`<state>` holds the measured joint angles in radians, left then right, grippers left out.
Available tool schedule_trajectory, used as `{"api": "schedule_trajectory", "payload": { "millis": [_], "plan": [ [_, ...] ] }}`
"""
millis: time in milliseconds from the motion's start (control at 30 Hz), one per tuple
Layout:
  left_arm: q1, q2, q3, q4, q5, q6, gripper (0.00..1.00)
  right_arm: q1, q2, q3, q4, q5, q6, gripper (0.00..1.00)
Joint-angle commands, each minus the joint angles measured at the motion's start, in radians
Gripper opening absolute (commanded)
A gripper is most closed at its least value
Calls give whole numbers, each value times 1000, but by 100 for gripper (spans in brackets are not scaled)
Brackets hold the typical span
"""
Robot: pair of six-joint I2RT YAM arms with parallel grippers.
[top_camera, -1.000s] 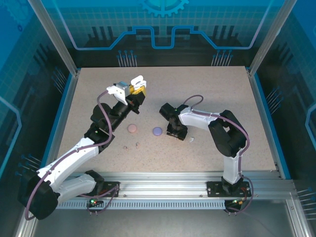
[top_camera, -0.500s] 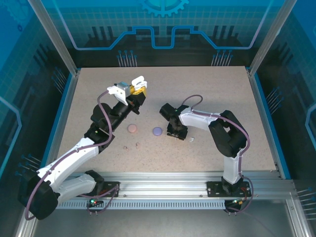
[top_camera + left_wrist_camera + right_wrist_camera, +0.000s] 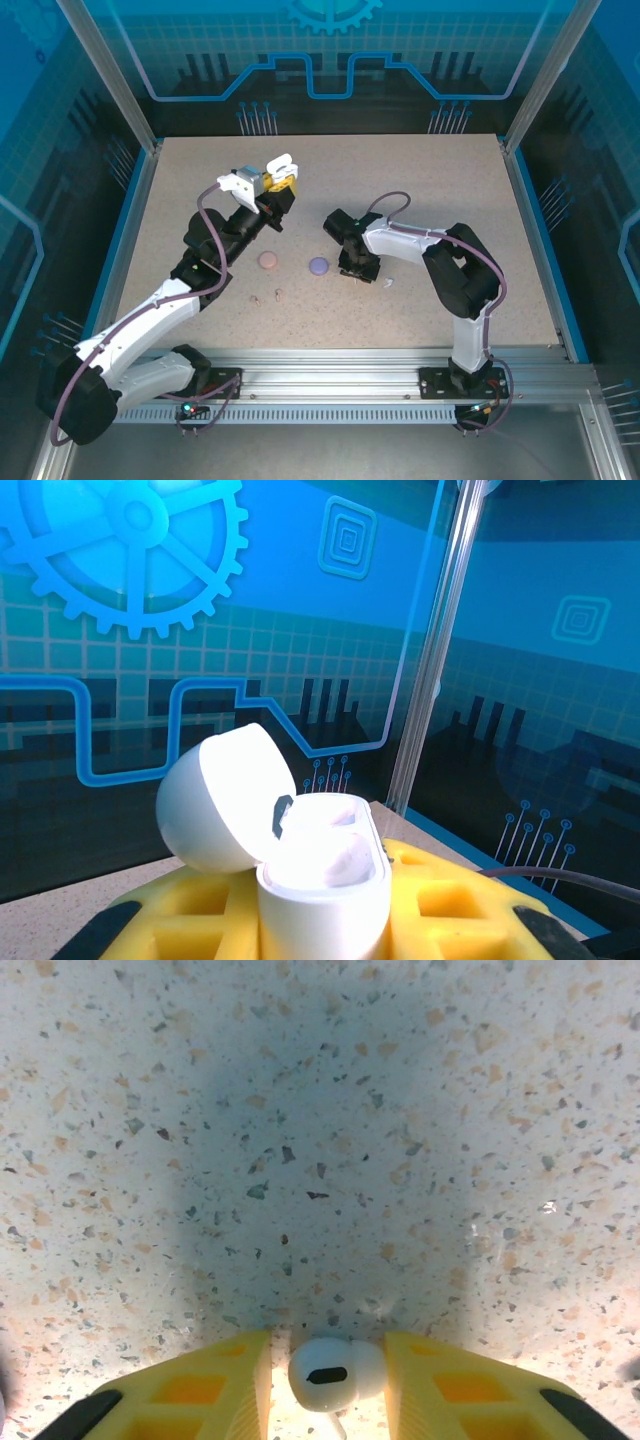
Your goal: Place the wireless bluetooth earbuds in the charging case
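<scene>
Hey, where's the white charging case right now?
The white charging case sits lid-open in the left gripper, over the table's far left part in the top view, beyond the pink case.

White earbud (image 3: pixel 325 1372), white charging case (image 3: pixel 322 885), speckled beige table (image 3: pixel 300 1110).

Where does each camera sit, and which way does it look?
Top: above and behind the robot, looking down on the table; the left arm and right arm show, left gripper holding an open white case.
Left wrist: on the raised left wrist, facing the back wall; its yellow fingers clamp the case.
Right wrist: low over the table, looking straight down; its fingers flank a white earbud.
Shared: top and left wrist both show the case.
</scene>
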<state>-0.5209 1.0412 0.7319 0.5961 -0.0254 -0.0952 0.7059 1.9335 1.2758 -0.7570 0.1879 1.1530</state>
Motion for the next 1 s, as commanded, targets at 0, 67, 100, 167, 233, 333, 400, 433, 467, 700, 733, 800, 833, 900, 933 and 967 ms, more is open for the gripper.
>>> {"api": "schedule_trajectory", "payload": {
  "millis": [0,67,100,167,233,333,400,433,467,700,733,800,833,900,933,967],
  "plan": [
    [-6,-1,6,20,29,17,0,-18,20,-18,4,48,-11,31],
    [-4,-3,4,18,34,16,0,-18,17,-20,5,48,-17,30],
    [-5,-4,4,18,36,15,0,-18,14,-21,7,48,-19,28],
    [-4,-7,4,15,40,13,0,-17,7,-25,11,51,-28,28],
    [-6,-10,3,15,49,12,0,-18,-7,-35,20,52,-35,27],
    [-6,-14,-1,16,68,9,0,-16,-42,-61,43,61,-49,25],
    [-6,-18,-6,17,83,9,0,-14,-78,-78,58,73,-60,24],
    [-6,-21,-8,20,90,8,0,-14,-97,-88,67,80,-66,24],
    [-6,-22,-11,25,94,9,0,-15,-115,-95,73,86,-73,24],
    [-10,-33,-20,41,125,20,0,-15,-250,-106,74,134,-142,24],
    [-9,-32,-21,47,125,24,0,-15,-271,-100,72,141,-154,24],
    [-11,-29,-29,68,125,37,0,-15,-313,-88,68,151,-178,24],
    [-14,-25,-36,84,118,48,0,-16,-336,-78,67,157,-193,24],
    [-19,-14,-49,122,112,83,0,-19,-384,-61,66,168,-221,24],
    [-19,-7,-57,149,113,107,0,-22,-410,-49,68,170,-239,24],
    [-22,1,-64,178,112,131,0,-26,-433,-38,69,171,-257,24]
  ]
}}
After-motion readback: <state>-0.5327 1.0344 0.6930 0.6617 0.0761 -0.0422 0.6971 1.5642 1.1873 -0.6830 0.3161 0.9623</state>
